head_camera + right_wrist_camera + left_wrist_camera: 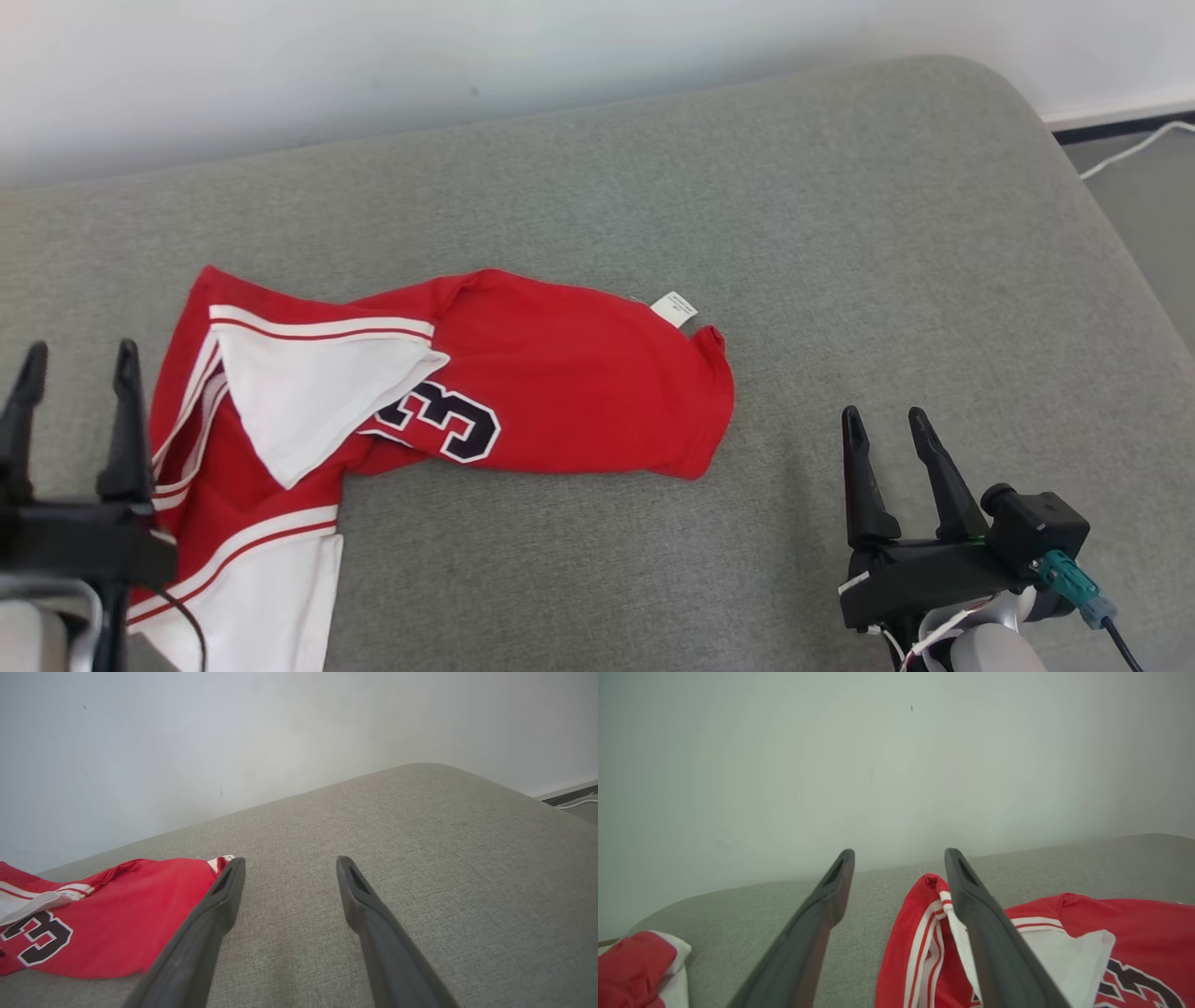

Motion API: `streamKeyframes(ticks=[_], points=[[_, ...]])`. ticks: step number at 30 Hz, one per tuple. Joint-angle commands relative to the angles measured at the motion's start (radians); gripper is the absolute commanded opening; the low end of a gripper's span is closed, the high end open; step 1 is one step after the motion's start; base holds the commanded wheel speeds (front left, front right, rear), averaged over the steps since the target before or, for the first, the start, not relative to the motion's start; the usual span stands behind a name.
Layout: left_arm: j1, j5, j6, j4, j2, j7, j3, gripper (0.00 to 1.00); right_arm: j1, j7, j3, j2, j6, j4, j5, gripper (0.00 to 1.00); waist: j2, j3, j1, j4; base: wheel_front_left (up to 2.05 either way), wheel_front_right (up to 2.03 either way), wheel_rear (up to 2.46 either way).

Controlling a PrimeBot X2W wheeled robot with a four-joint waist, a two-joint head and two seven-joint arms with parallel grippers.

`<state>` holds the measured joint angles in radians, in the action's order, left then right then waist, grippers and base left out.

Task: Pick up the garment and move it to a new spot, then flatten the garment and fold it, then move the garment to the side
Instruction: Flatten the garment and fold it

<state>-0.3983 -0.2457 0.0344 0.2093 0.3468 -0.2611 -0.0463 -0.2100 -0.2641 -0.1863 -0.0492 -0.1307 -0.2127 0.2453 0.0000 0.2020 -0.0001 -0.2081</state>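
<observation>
The garment (560, 383) lies crumpled on the grey cushion, a red jersey with black numerals, a white panel folded over its middle and a small white label (674, 308) at its far edge. My left gripper (79, 359) stands open at the garment's left edge with nothing between its fingers; in the left wrist view the garment (920, 952) shows between and beside the fingers (994, 952). My right gripper (882, 420) is open over bare cushion, to the right of the garment (117, 919).
The grey cushion (747, 187) runs back to a pale wall and rounds off at the right, where floor and a white cable (1130, 149) show. A smaller red and white garment (635, 966) lies at the far left in the left wrist view.
</observation>
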Motion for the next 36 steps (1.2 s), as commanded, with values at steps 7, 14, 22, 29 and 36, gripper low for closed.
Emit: streamKeyframes(ticks=[7, 14, 22, 29, 36], points=[[0.14, 0.026, -0.005, -0.122, -0.11, -0.005, -0.05, 1.0, 0.018, -0.001, 0.005, -0.002, 0.0, -0.008, -0.02, 1.0, 0.0, -0.043, 0.0001, 0.059, 0.0, 0.0, 0.0], [0.198, 0.053, -0.008, -0.191, -0.194, -0.005, -0.1, 1.0, 0.021, -0.001, 0.005, -0.002, 0.0, -0.027, -0.034, 1.0, 0.0, -0.059, 0.0001, 0.104, 0.0, 0.0, 0.0], [0.273, 0.066, 0.008, -0.24, -0.273, -0.005, -0.126, 1.0, -0.001, -0.001, -0.007, -0.002, 0.0, -0.103, -0.02, 1.0, 0.0, -0.075, 0.0001, 0.152, 0.0, 0.0, 0.0], [0.276, 0.069, 0.015, -0.236, -0.29, -0.005, -0.122, 1.0, -0.071, 0.055, -0.017, -0.002, 0.0, -0.233, -0.007, 1.0, 0.0, -0.078, 0.0001, 0.18, 0.0, 0.0, 0.0], [0.266, 0.061, 0.009, -0.242, -0.296, -0.005, -0.103, 1.0, -0.16, 0.125, -0.009, -0.002, 0.0, -0.372, -0.004, 1.0, 0.0, -0.072, 0.0001, 0.215, 0.0, 0.0, 0.0]])
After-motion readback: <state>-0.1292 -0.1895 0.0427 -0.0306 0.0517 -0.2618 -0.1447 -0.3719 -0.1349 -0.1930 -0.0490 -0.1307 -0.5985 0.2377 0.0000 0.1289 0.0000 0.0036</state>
